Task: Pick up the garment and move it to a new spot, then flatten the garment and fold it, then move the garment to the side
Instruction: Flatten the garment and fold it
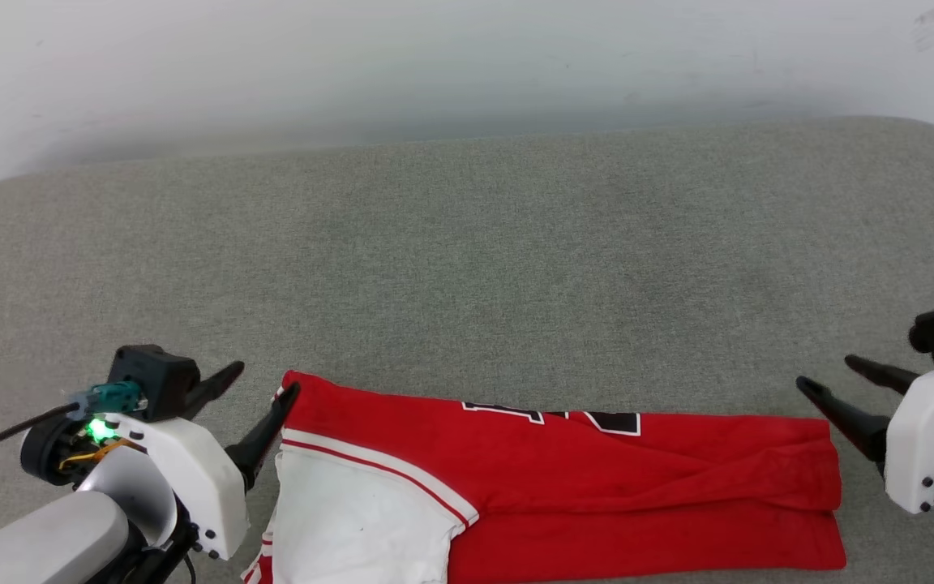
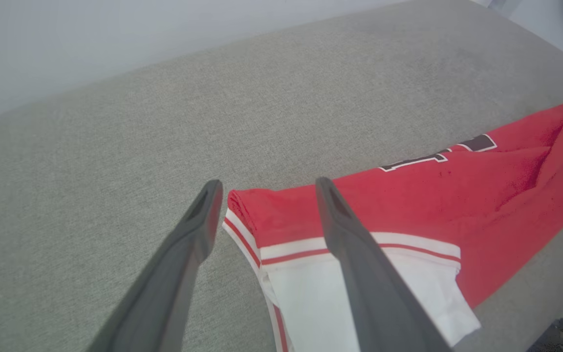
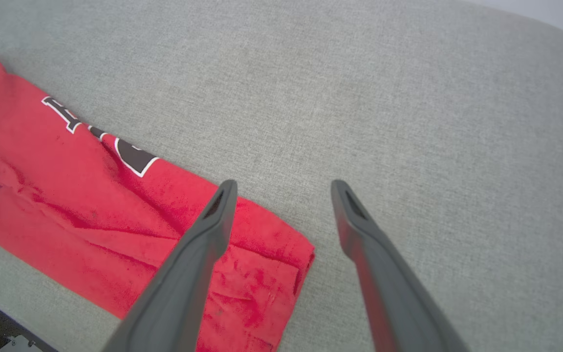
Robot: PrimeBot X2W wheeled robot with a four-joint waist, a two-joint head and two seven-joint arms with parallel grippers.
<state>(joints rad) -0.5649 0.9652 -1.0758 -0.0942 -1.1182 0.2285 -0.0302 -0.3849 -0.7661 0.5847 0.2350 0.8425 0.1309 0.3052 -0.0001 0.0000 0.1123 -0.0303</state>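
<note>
Cushion [image 1: 467,243], grey and broad, carrying one thing along its near edge. Garment [image 1: 597,470] laid there as a long red band, doubled lengthways, left end toward the near-left corner, right end short of the near-right corner, lower part cut off by the head view's bottom edge. Left gripper [image 1: 264,381] spread wide and empty, one fingertip well above the band's far-left corner, not touching it. Right gripper [image 1: 828,371] spread wide and empty too, just beside the right end and apart from it. White sleeve [image 1: 353,519] lying loose over the red at the left. Black-and-white print [image 1: 552,415] peeping out along the far fold.

Judged at risk: fold likely to fall open if closing fingers caught the top layer alone; band likely to skew under uneven pull from the two ends; loose sleeve apt to flop out on any lift; cloth, so close to the near edge, liable to slide off if dragged that way.

Containers: none pictured; garment borne by the bare cushion top alone.
</note>
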